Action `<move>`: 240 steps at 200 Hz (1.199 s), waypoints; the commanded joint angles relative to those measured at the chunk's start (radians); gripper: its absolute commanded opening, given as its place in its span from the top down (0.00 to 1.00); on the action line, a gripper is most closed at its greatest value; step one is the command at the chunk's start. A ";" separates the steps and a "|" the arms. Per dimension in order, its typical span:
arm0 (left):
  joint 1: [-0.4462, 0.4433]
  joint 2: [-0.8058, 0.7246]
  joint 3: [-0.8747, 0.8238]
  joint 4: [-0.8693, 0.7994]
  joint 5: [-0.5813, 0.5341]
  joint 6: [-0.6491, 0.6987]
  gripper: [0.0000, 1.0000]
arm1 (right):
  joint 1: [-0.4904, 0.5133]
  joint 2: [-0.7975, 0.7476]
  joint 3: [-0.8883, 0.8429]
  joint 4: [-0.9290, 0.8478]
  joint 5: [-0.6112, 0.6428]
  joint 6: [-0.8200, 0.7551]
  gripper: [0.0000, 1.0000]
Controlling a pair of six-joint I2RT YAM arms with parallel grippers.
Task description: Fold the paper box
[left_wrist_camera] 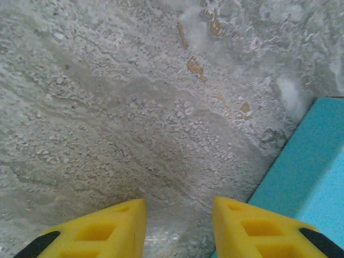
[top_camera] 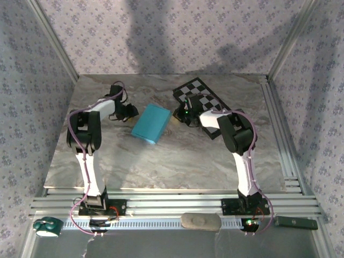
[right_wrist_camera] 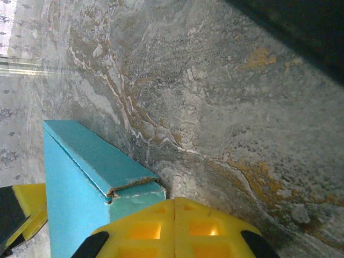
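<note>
Running off view btm, paper box (right_wrist_camera: 80,199); end flap (right_wrist_camera: 137,203) prob. slightly ajar.

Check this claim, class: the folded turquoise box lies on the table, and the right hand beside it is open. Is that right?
One detail is wrong. The right hand is shut, not open: the right wrist view shows its two yellow fingers pressed together. The rest stands: the folded turquoise box lies on the table, with that hand beside it.
</note>
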 commanded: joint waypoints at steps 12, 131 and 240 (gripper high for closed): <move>-0.013 0.044 0.040 0.022 0.067 -0.002 0.62 | 0.002 0.046 0.062 -0.018 -0.014 0.005 0.92; -0.096 0.065 0.039 0.046 0.122 -0.007 0.63 | 0.031 0.099 0.120 0.017 -0.062 0.030 0.93; -0.097 0.002 -0.020 0.033 0.024 -0.024 0.62 | 0.022 -0.007 -0.026 0.153 -0.042 0.094 0.92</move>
